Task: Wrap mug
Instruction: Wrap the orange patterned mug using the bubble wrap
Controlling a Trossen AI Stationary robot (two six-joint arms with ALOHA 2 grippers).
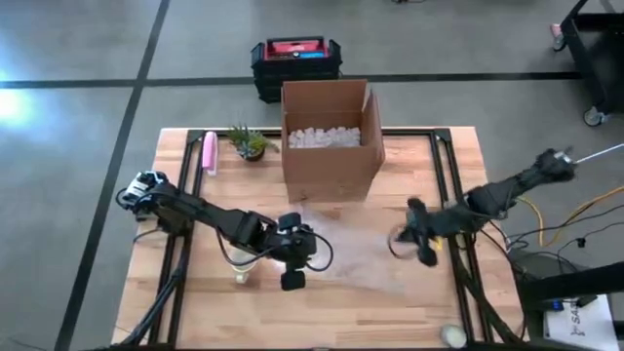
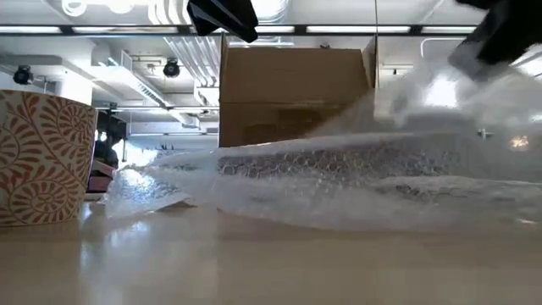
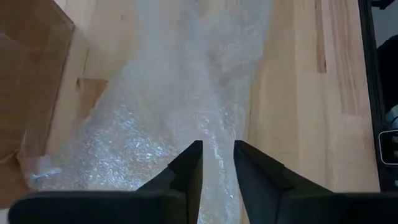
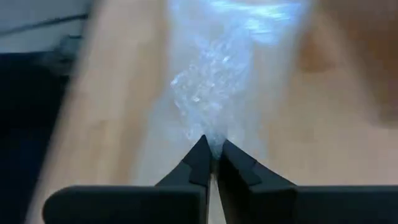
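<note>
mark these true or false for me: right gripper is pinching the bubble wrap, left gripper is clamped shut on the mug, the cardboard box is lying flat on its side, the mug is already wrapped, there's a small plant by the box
1. The right gripper is pinching the bubble wrap. True.
2. The left gripper is clamped shut on the mug. False: its fingers are apart, above the bubble wrap, holding nothing.
3. The cardboard box lies flat on its side. False: it stands upright with its top open and white filler inside.
4. The mug is already wrapped. False: it stands bare beside the sheet in the low view.
5. A small plant sits by the box. True.
</note>
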